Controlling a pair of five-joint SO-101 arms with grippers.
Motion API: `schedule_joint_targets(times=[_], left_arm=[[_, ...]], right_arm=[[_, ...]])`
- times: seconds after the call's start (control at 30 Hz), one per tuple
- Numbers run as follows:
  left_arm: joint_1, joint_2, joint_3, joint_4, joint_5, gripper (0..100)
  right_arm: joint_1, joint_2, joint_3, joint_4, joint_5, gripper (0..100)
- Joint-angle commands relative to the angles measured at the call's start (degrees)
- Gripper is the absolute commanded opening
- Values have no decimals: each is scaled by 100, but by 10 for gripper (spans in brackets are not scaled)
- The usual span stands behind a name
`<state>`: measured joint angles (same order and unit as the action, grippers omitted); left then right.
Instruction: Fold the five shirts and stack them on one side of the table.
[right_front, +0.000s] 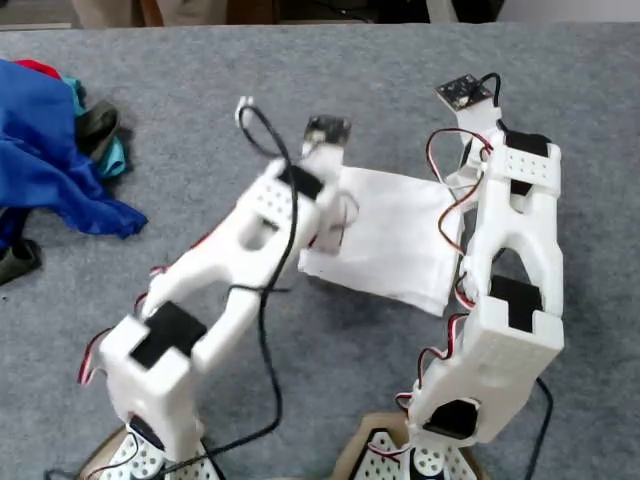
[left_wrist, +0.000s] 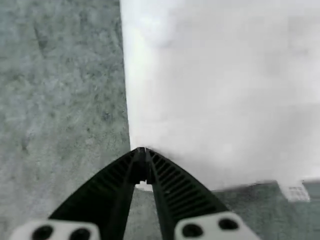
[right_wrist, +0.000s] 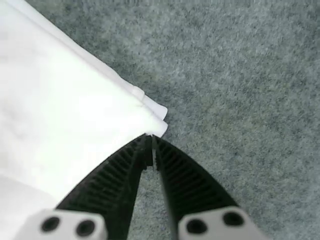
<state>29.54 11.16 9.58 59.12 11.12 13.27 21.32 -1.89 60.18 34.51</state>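
A white shirt (right_front: 392, 238) lies folded into a rectangle on the grey table, between the two arms. My left gripper (left_wrist: 144, 152) is shut on the shirt's (left_wrist: 215, 90) near corner, and a bit of white cloth shows between its fingers. My right gripper (right_wrist: 150, 138) is shut at the opposite side, pinching the shirt's (right_wrist: 60, 115) layered corner. In the high view the left arm (right_front: 255, 235) hangs over the shirt's left edge. The right arm (right_front: 510, 230) hangs over its right edge.
A heap of unfolded clothes (right_front: 45, 140) in blue, red, teal and dark green lies at the far left of the table. Grey felt (right_front: 330, 70) covers the table behind and around the shirt. Both arm bases stand at the front edge.
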Motion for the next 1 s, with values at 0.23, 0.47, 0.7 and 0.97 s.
schedule_joint_targets(times=[0.23, 0.47, 0.7, 0.97], left_arm=[[-246, 22, 1231, -1776, -246, 19], [-378, 224, 818, -1354, -299, 19], [-369, 215, 756, -1389, -308, 19], [-466, -119, -897, -545, -299, 19]], right_arm=[[-48, 110, -286, -97, 70, 5], [-75, 1015, -593, -607, 70, 5], [-215, 1112, -1349, 132, 35, 5], [-215, -180, -1543, 1046, -193, 5]])
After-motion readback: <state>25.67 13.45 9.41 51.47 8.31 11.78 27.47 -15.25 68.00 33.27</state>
